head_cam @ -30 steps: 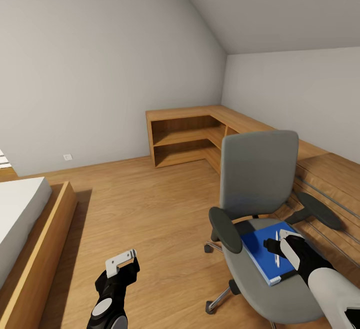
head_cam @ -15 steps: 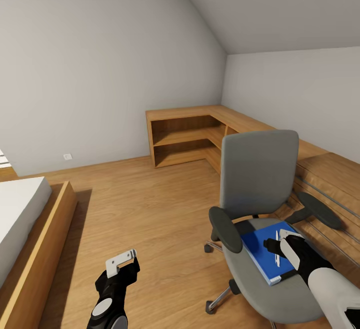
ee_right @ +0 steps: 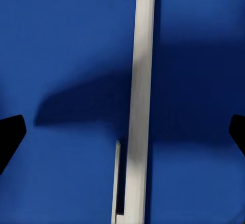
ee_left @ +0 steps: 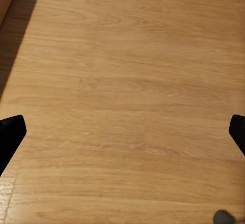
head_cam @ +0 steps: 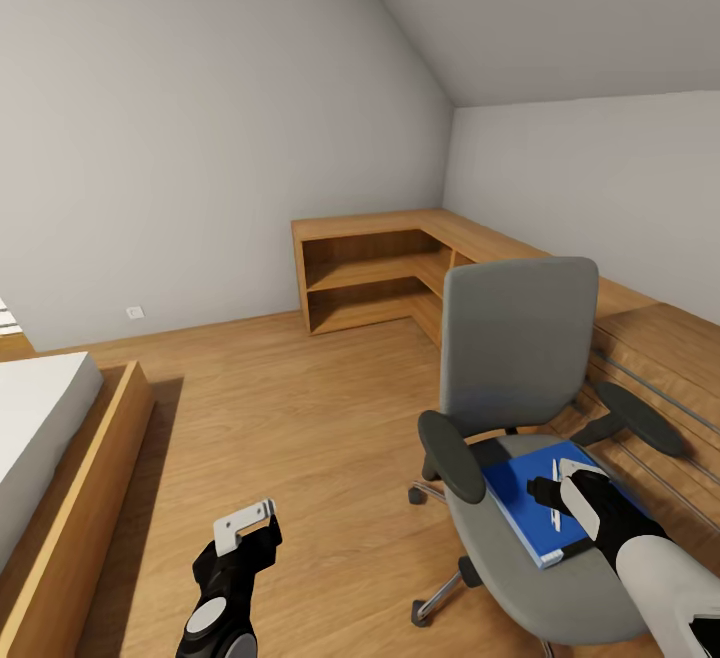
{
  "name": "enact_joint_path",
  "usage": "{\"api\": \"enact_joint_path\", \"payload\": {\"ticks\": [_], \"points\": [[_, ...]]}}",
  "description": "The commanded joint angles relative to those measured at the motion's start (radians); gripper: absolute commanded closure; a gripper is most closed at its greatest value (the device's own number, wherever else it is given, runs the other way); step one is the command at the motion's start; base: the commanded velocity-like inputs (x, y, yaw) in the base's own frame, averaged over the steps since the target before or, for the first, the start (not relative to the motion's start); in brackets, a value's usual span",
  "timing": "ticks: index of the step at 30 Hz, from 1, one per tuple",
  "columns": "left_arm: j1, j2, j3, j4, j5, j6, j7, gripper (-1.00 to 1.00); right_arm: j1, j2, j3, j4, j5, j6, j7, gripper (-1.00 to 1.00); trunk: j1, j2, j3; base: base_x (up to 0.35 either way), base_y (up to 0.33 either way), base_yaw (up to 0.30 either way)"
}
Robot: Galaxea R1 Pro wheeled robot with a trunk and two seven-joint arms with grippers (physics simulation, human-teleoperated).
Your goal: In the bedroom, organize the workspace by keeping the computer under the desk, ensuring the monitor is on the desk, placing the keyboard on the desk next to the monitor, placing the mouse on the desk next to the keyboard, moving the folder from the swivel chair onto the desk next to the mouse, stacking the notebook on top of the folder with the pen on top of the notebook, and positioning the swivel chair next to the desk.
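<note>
The swivel chair [head_cam: 515, 338], grey with black armrests, stands at the right. The blue folder [head_cam: 518, 500] lies flat on its seat. On the folder lies the thin white pen [head_cam: 556, 508]. My right gripper [head_cam: 558, 484] hovers open just over the pen. In the right wrist view the pen [ee_right: 140, 81] runs down the middle of the folder [ee_right: 66, 55], between the two dark fingertips [ee_right: 10, 134]. My left gripper [head_cam: 246, 530] hangs open over bare floor at the lower left, with nothing between its fingers [ee_left: 10, 134]. The desk, computer, monitor, keyboard, mouse and notebook are out of view.
A low L-shaped wooden shelf unit [head_cam: 380, 268] fills the far corner behind the chair. A bed in a wooden frame [head_cam: 90, 478] runs along the left. A wooden ledge with grey rails [head_cam: 650, 358] lines the right wall. Wood floor [head_cam: 300, 408] lies open between bed and chair.
My left gripper has sunk a touch. The right gripper, pen, folder and chair have not moved.
</note>
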Motion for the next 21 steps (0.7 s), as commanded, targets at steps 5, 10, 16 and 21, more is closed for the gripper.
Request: {"api": "enact_joint_path", "payload": {"ticks": [5, 10, 16, 21], "points": [[-0.001, 0.001, -0.002, -0.001, 0.004, 0.004, 0.007, -1.0, 0.0, 0.0, 0.001, -0.002, -0.01, 0.004, -0.006, -1.0, 0.0, 0.0, -0.001, 0.0, 0.0, 0.0], [-0.001, 0.001, -0.003, -0.001, 0.004, 0.004, 0.007, -1.0, 0.0, 0.0, 0.001, -0.002, -0.01, 0.004, -0.006, -1.0, 0.0, 0.0, -0.001, 0.0, 0.0, 0.0], [-0.001, 0.001, -0.003, -0.001, 0.004, 0.004, 0.007, -1.0, -0.001, 0.0, 0.001, -0.002, -0.01, 0.004, -0.006, -1.0, 0.0, 0.0, -0.001, 0.0, 0.0, 0.0], [-0.001, 0.001, -0.003, -0.001, 0.004, 0.004, 0.007, -1.0, 0.0, 0.0, 0.001, -0.002, -0.01, 0.004, -0.006, -1.0, 0.0, 0.0, -0.001, 0.0, 0.0, 0.0]]}}
